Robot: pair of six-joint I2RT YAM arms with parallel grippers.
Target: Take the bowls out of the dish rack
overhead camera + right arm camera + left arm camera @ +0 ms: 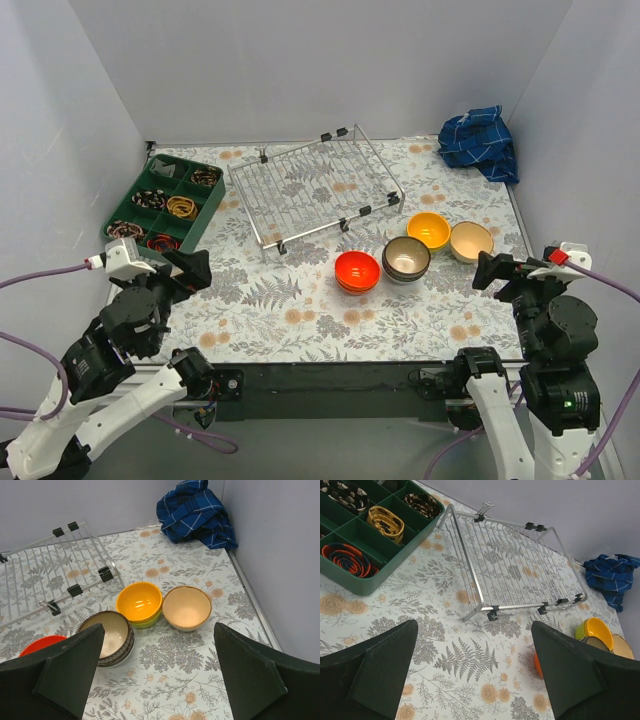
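Note:
The silver wire dish rack point(313, 188) lies on the floral table at the back middle with no bowls in it; it also shows in the left wrist view point(515, 570) and the right wrist view point(45, 570). In front of it on the table stand a red bowl point(357, 271), a brown-rimmed bowl point(406, 259), a yellow bowl stacked on a green one point(428, 230) and a beige bowl point(471, 241). My left gripper point(185, 265) is open and empty at the near left. My right gripper point(490, 270) is open and empty near the beige bowl point(186, 607).
A green compartment tray point(165, 202) with coiled bands stands at the back left. A crumpled blue checked cloth point(480, 141) lies in the back right corner. Grey walls close in three sides.

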